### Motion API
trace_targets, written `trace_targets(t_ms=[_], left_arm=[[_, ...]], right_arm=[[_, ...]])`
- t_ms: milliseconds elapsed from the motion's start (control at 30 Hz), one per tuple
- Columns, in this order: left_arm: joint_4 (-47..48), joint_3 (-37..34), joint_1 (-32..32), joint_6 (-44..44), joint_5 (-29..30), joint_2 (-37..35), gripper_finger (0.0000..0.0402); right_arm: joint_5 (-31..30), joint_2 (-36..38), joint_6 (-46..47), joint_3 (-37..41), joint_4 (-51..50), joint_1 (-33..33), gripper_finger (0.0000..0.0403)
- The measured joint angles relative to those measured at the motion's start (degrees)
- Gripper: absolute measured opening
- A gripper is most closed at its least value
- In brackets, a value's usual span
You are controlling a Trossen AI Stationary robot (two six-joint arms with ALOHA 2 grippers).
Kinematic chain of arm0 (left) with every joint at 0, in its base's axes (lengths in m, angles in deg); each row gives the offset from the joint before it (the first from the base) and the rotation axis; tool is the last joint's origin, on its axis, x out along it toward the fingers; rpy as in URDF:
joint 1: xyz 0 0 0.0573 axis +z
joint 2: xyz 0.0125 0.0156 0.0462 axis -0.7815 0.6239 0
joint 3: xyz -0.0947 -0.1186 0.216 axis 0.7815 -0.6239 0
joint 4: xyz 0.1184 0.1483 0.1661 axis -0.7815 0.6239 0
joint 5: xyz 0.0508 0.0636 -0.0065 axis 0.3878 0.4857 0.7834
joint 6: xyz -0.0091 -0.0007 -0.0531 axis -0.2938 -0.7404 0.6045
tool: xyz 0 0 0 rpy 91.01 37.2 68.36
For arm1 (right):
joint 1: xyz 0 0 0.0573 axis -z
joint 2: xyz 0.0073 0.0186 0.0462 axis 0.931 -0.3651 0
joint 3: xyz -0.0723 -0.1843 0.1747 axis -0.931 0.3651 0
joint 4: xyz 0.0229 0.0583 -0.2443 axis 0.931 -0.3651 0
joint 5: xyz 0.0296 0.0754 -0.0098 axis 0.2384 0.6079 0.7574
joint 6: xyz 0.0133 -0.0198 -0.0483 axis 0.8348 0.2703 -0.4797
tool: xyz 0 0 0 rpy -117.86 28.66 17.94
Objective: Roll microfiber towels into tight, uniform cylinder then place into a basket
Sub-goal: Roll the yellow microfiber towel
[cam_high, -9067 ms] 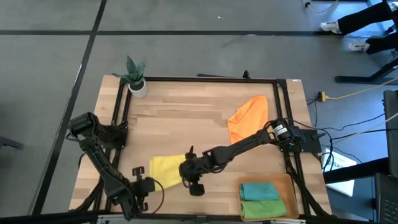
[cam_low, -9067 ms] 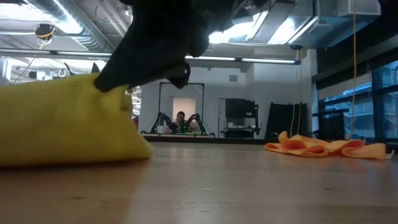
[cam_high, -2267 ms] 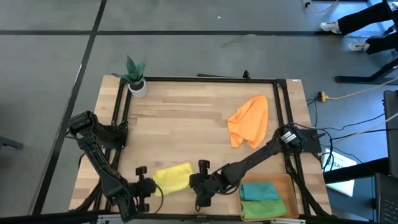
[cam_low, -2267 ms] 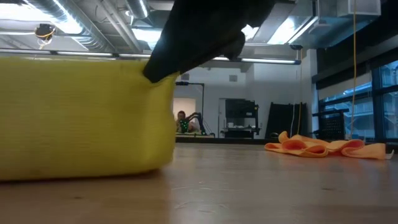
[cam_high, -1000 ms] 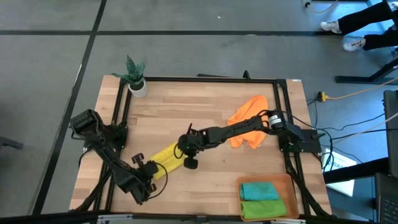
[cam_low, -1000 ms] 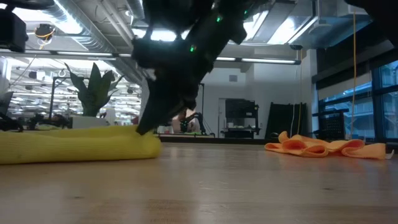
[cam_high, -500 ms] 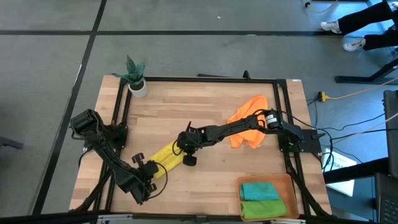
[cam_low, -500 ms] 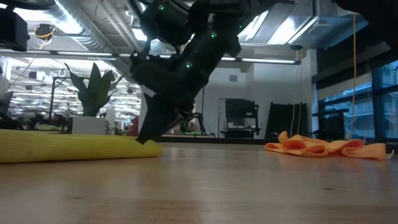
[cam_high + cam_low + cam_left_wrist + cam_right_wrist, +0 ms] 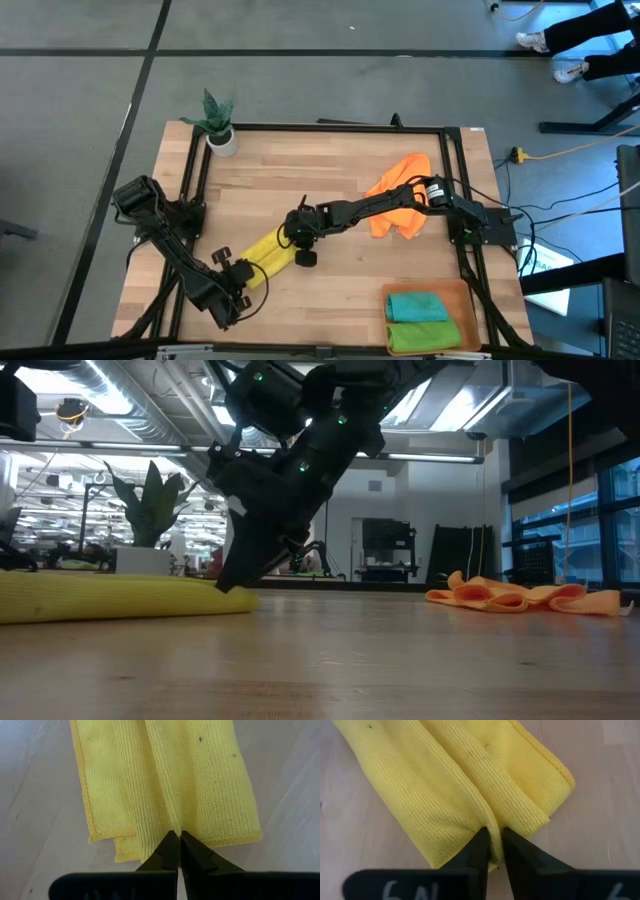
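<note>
The yellow towel point(image 9: 263, 251) now lies stretched between both pinching tools.

Yellow towel point(image 9: 262, 249): bright lemon, plain, fine ribbed weave w/ a few tiny dark specks, stitched hem same yellow. Orange towel point(image 9: 397, 193): solid vivid orange, no print. Teal towel point(image 9: 417, 307) & green towel point(image 9: 423, 335): plain blue-green and lime, sitting in basket point(image 9: 468, 318), translucent orange-brown. Table point(image 9: 300, 180): pale blond wood, streaky grain, black metal frame round edge. Left gripper point(image 9: 177, 851) & right gripper point(image 9: 493, 850): matte black fingers; right arm shows small green lights in low view. Plant pot point(image 9: 222, 142): white, w/ grey-green spiky leaves. Floor: grey w/ dark lines.
</note>
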Motion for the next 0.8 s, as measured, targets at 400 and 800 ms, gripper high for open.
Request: trace_targets(t_ms=[400, 800], left_arm=[[0.00, 0.00, 0.02, -0.09, 0.07, 0.00, 0.0058], [0.13, 0.00, 0.04, -0.04, 0.20, 0.00, 0.0058]], right_arm=[[0.29, 0.23, -0.23, -0.54, -0.66, -0.09, 0.0146], [-12.06, 0.68, -11.20, -12.81, -16.01, -5.02, 0.0151]])
